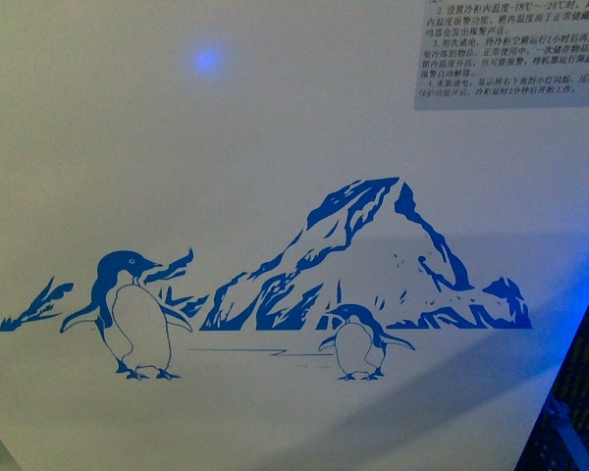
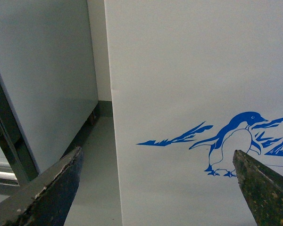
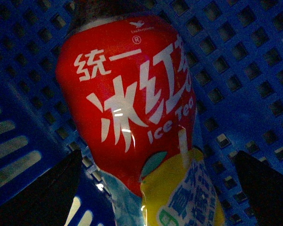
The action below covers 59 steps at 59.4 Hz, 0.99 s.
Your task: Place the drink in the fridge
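Observation:
The fridge's white front (image 1: 275,147) fills the front view, with its blue penguin-and-mountain picture (image 1: 353,265) across the middle. It also shows in the left wrist view (image 2: 179,70), where my left gripper (image 2: 158,162) is open and empty, close in front of the panel near its left edge. In the right wrist view the drink (image 3: 132,113), a bottle with a red and yellow ice tea label, lies in a blue perforated crate (image 3: 245,66). My right gripper (image 3: 158,162) is open, its dark fingers (image 3: 52,193) on either side of the bottle, apart from it.
A grey label with printed text (image 1: 510,54) sits at the panel's upper right. A tall grey cabinet (image 2: 42,80) stands left of the fridge, with a narrow strip of grey floor (image 2: 96,165) between them. A bit of blue crate (image 1: 579,432) shows at lower right.

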Tool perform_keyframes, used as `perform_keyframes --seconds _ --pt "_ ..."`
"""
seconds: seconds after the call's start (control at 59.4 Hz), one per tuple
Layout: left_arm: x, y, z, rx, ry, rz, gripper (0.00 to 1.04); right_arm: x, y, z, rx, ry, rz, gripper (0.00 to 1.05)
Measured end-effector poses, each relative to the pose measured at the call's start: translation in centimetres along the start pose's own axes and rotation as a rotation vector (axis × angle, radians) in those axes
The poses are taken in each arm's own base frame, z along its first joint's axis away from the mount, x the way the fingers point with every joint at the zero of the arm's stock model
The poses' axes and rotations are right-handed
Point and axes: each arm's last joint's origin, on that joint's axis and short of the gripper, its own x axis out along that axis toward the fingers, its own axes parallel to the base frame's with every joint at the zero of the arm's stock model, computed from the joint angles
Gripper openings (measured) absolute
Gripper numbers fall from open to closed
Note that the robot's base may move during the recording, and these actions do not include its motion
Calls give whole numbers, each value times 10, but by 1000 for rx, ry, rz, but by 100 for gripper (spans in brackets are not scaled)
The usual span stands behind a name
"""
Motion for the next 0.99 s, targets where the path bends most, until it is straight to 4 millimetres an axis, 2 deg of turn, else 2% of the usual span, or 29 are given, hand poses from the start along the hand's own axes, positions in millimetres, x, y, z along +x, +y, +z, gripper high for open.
perform_keyframes --seconds 0.253,0.471,0.842,0.909,0.993 --pt "0 0 0 0 0 0 97 21 2 -6 -50 75 -114 97" --pt "0 0 0 0 0 0 97 25 -1 -12 -90 130 -173 97" --pt "0 0 0 0 0 0 97 18 -9 -12 -144 140 -235 60" --pt "0 0 0 0 0 0 97 10 -12 -15 -190 117 -260 53" --pt "0 0 0 0 0 0 97 -8 -13 -15 -260 56 -297 45"
